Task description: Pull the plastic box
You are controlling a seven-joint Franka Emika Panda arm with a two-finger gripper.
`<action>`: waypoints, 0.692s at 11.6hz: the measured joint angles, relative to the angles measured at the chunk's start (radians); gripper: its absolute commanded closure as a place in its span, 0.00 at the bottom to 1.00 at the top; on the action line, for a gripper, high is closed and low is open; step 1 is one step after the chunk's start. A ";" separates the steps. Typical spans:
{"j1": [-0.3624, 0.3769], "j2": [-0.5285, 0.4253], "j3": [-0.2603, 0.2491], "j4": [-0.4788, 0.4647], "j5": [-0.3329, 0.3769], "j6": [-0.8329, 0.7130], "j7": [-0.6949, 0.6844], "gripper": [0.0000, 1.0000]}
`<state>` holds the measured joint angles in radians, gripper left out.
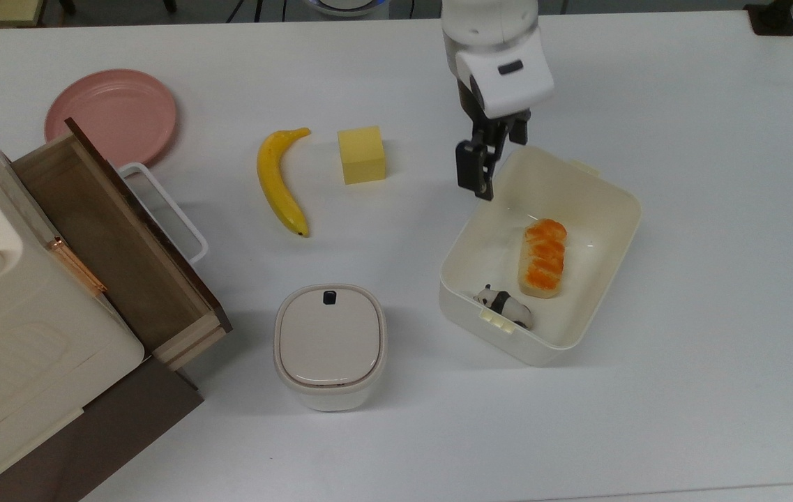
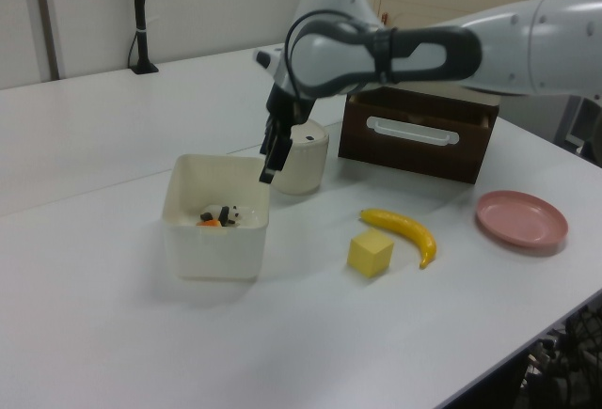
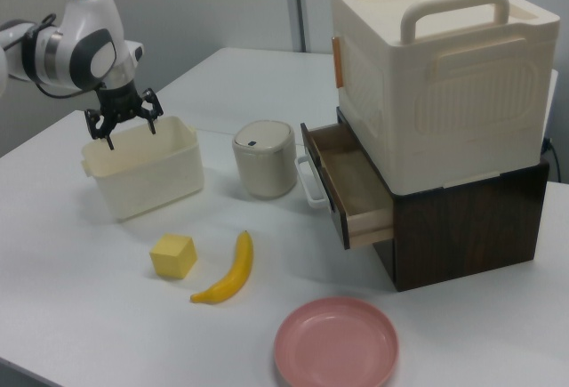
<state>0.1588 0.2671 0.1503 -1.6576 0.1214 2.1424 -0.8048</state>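
Observation:
The plastic box (image 1: 449,268) (image 2: 216,249) (image 3: 151,182) is a cream-white rectangular tub on the white table, at the top view's right of centre. A toy bread loaf (image 1: 542,258) and a small panda figure (image 1: 504,305) lie inside it. My gripper (image 1: 501,167) (image 2: 273,165) (image 3: 131,133) hangs open just above the box's upper-left corner in the top view. The fingers are spread along the rim, not across it. Nothing is held between them.
A yellow cube (image 1: 362,154) and a banana (image 1: 279,183) lie to the top view's left of the box. A lidded bin (image 1: 330,345) stands in front. A pink plate (image 1: 111,115) and a large appliance with an open wooden drawer (image 1: 117,244) occupy the top view's left.

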 measured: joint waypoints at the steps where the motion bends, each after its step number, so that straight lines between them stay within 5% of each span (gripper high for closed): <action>1: 0.006 0.019 0.005 0.003 -0.017 0.012 0.000 0.00; 8: 0.028 0.115 0.013 0.050 -0.085 0.040 0.000 0.00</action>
<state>0.1870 0.3822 0.1631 -1.6076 0.0366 2.1826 -0.8048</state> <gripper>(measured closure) 0.000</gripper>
